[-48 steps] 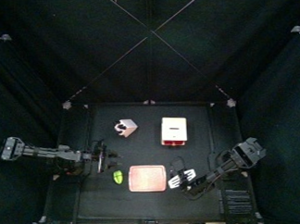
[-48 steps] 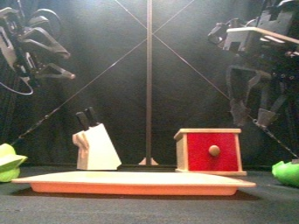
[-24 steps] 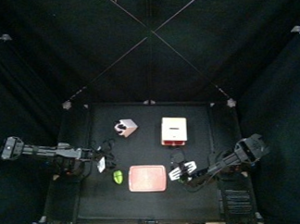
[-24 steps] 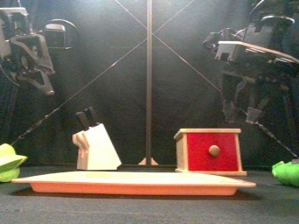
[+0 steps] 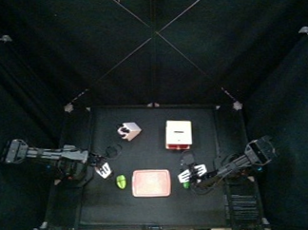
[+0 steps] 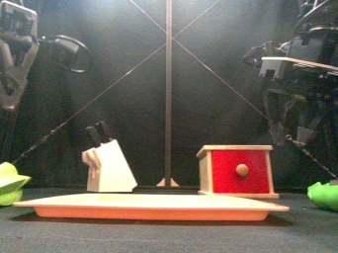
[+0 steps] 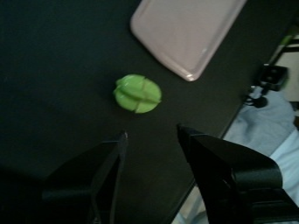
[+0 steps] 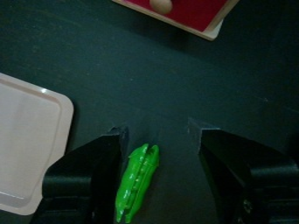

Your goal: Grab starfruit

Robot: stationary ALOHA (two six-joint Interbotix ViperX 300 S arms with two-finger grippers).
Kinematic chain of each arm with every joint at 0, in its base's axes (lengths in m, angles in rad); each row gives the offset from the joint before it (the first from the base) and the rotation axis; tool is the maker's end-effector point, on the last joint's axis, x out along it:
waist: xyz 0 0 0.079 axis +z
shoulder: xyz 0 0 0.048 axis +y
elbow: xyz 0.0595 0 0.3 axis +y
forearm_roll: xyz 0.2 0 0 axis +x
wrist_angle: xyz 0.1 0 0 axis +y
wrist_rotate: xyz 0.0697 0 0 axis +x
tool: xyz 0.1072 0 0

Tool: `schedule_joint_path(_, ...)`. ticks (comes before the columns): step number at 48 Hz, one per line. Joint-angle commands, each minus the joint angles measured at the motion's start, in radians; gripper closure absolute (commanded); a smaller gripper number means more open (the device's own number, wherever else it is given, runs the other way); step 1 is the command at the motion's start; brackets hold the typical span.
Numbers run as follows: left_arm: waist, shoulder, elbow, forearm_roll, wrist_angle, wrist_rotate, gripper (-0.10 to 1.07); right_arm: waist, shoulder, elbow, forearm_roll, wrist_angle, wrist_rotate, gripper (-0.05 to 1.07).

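The starfruit (image 5: 121, 182) is a tiny yellow-green piece on the table just left of the pink tile (image 5: 152, 183). It shows in the left wrist view (image 7: 136, 93) and at the left edge of the front view (image 6: 10, 184). My left gripper (image 5: 106, 171) is open and empty, just beside the starfruit and above the table; in its wrist view (image 7: 149, 144) the fruit lies ahead of the jaws. My right gripper (image 5: 190, 171) is open and empty over a darker green pod (image 8: 138, 182) right of the tile.
A white knife block (image 5: 127, 133) and a red and white box (image 5: 179, 133) stand behind the tile. The darker green pod (image 5: 187, 183) lies right of the tile. The table's front edge is close to both grippers.
The left gripper has drawn back to the left, and in the front view that arm has swung toward the left edge. The right gripper has shifted slightly back from the front edge.
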Motion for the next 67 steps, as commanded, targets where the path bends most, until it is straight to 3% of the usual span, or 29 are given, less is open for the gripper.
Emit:
schedule_joint_path(1, -0.021, 0.02, -0.028, 0.075, 0.077, -0.123, 0.11, 0.009, -0.029, -0.006, -0.002, 0.002, 0.006, 0.13)
schedule_joint_path(10, -0.12, 0.028, -0.014, 0.21, 0.098, -0.368, 0.11, 0.011, -0.029, -0.006, 0.0, 0.003, 0.008, 0.13)
schedule_joint_path(22, -0.273, 0.08, -0.005, 0.413, 0.06, -0.773, 0.11, 0.011, -0.029, -0.006, 0.002, 0.003, 0.006, 0.13)
schedule_joint_path(26, -0.319, 0.112, -0.008, 0.483, 0.025, -0.911, 0.11, 0.012, -0.029, -0.003, 0.002, 0.003, 0.005, 0.13)
schedule_joint_path(32, -0.373, 0.16, -0.005, 0.517, -0.041, -1.052, 0.1, 0.014, -0.029, -0.002, 0.002, 0.005, -0.006, 0.13)
schedule_joint_path(45, -0.385, 0.279, 0.017, 0.566, -0.207, -1.158, 0.09, 0.02, -0.038, 0.005, 0.002, 0.005, -0.011, 0.13)
schedule_joint_path(67, -0.365, 0.385, 0.063, 0.532, -0.319, -1.224, 0.09, 0.021, -0.04, 0.009, 0.005, 0.005, -0.006, 0.13)
